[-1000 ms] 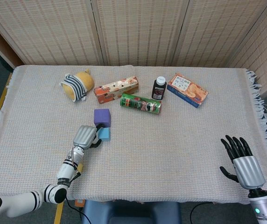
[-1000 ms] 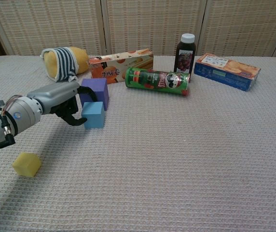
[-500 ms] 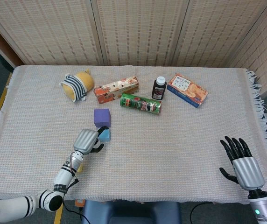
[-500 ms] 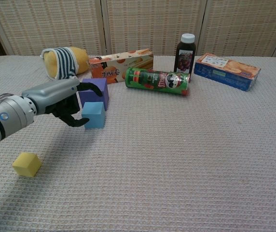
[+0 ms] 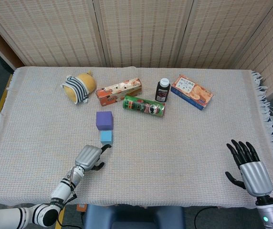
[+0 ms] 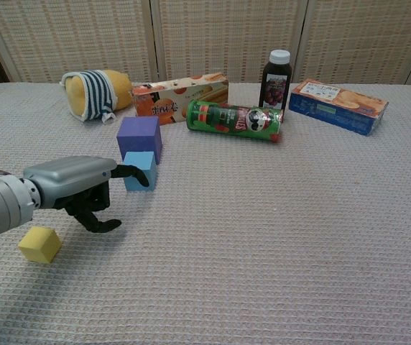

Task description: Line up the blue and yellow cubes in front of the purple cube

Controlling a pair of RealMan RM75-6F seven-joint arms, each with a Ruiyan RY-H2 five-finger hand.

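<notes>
Left hand [image 6: 76,187]: empty, fingers loosely curled with one extended toward the blue cube [image 6: 140,171]; withdrawn from that cube over the last second, now nearer the table's front edge and no longer touching it; right hand [image 5: 249,167]: idle, fingers spread, holding nothing, far to the right of the purple cube [image 5: 104,120] at the table's near edge, unmoved.

Blue cube: released; sits directly in front of the purple cube, apparently touching or just short of it; unmoved over the last second while the hand pulled away; judged placed, first half of the task done.

Yellow cube [image 6: 39,244]: well in front of and to the left of the purple cube; hidden in the head view behind the left hand and forearm; not yet handled; the retreating hand now lies just beside it, so the next step is judged to be its pickup and placement in front of the blue cube.

Other items, behind the purple cube: striped plush [image 5: 79,86]; snack box [image 5: 119,91]; green can [image 5: 143,106] lying on its side; dark bottle [image 5: 162,89]; blue biscuit box [image 5: 191,91].
</notes>
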